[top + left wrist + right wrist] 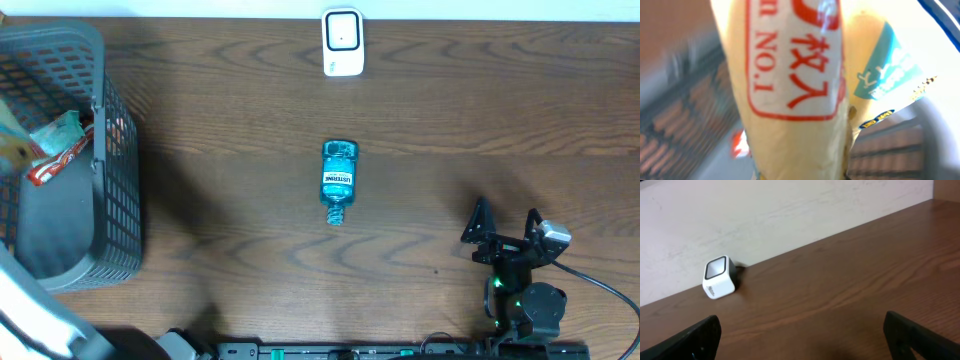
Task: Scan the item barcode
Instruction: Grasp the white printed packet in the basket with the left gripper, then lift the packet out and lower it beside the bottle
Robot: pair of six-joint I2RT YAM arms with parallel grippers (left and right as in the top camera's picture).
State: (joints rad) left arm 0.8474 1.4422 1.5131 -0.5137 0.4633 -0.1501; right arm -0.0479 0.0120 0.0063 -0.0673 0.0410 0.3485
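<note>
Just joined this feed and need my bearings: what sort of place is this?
Probably a mock shop checkout on a table: a white barcode scanner by the far edge, a grey shopping basket holding packets, and a mouthwash bottle lying mid-table.

The brown wooden tabletop carried a gray basket at its left, a blue bottle lying flat mid-table, and a white scanner at the far edge.
</note>
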